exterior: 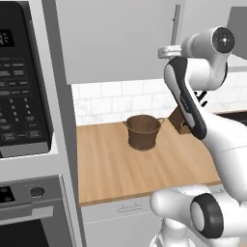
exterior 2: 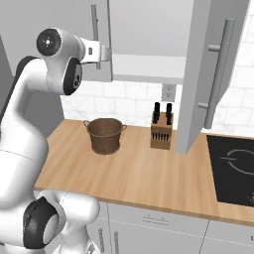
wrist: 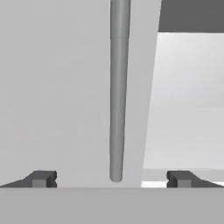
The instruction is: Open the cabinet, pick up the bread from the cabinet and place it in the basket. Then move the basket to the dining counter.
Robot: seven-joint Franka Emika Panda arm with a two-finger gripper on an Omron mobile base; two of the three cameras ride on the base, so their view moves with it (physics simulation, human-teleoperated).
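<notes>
The cabinet (exterior: 116, 38) hangs over the worktop. Its left door (wrist: 52, 87) is closed, while its right door (exterior 2: 198, 74) stands swung out toward me. My gripper (wrist: 111, 179) is open, its fingertips (wrist: 41, 178) straddling the lower end of the left door's bar handle (wrist: 117, 87) without touching it. From the right base view, the gripper (exterior 2: 105, 53) sits at that handle (exterior 2: 94, 30). Right of the door edge, a pale strip of cabinet interior (wrist: 188, 96) is in sight; the bread is hidden. The basket (exterior: 143, 131) (exterior 2: 105, 135) stands empty on the worktop below. The dining counter is out of view.
A knife block (exterior 2: 162, 131) stands right of the basket against the tiled wall. A black cooktop (exterior 2: 233, 168) is inset at the worktop's right end. The black-fronted oven tower (exterior: 21, 96) rises at the left. The open door's handle (exterior 2: 221, 69) juts out over the worktop.
</notes>
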